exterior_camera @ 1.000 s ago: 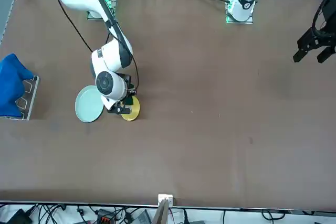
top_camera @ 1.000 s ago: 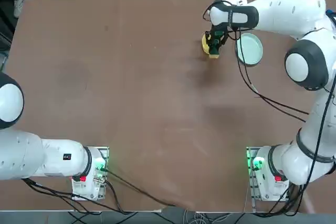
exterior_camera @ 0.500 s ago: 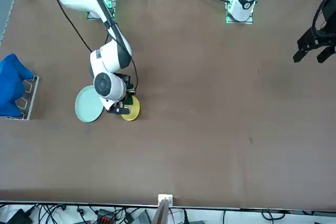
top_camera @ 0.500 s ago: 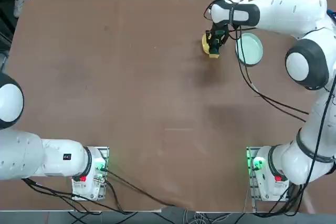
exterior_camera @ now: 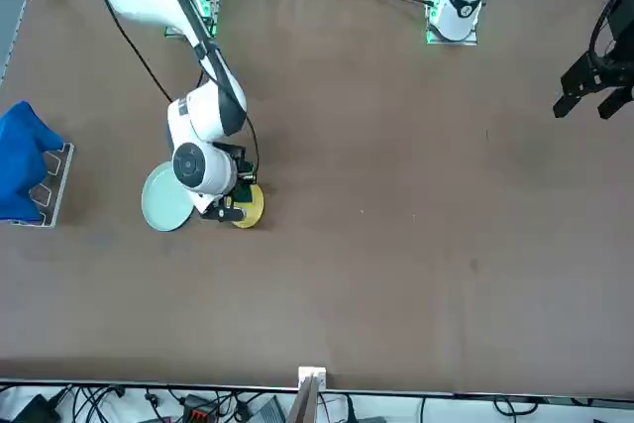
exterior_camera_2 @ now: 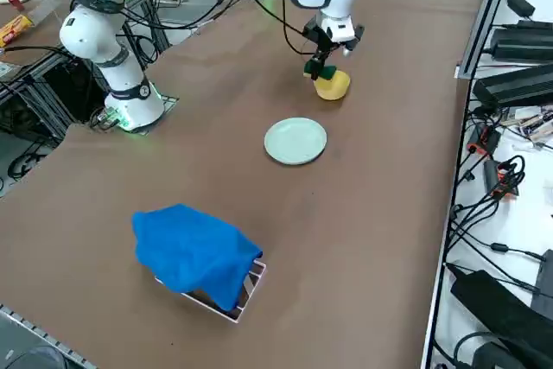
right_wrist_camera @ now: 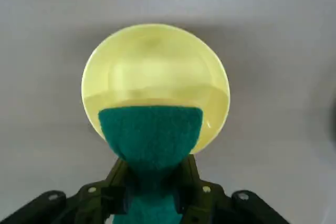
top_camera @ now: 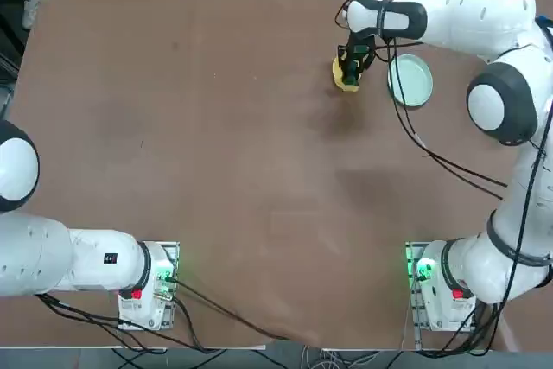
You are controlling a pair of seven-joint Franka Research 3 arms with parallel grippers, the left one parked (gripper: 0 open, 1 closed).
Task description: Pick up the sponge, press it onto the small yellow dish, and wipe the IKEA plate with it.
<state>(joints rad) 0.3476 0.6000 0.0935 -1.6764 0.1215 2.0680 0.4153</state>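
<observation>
Right gripper [right_wrist_camera: 152,195] pinching the sponge [right_wrist_camera: 150,140] over the small yellow dish [right_wrist_camera: 156,72], green face forward, apparently poised for pressing; contact unclear. IKEA plate [top_camera: 409,80] just beside on the bench [top_camera: 216,153], unwiped.

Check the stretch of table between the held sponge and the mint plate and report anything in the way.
Nothing visible. The right gripper holds the sponge over the small yellow dish; only bare table separates it from the IKEA plate.
</observation>
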